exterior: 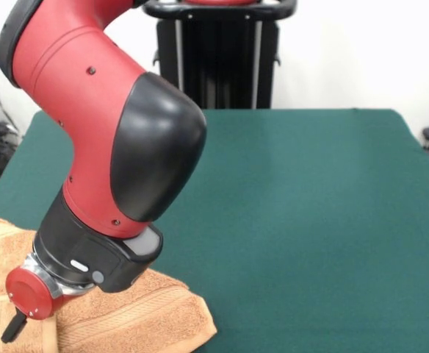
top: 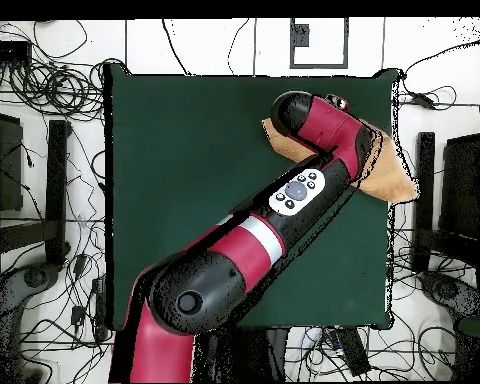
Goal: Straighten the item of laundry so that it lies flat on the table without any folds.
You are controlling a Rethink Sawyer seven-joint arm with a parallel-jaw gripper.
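The orange-tan towel lies rumpled at the near left corner of the dark green table, with a raised fold along its right side. In the overhead view the towel lies at the table's right edge and reaches slightly past it. The red and black arm leans down over the towel, and its wrist end is right above the cloth. The arm covers much of the towel from above. The gripper itself is in sight at the lower left of the front view.
The robot's black pedestal stands at the table's far side. Cables and dark stands lie on the floor around the table. The table's edge runs close by the towel.
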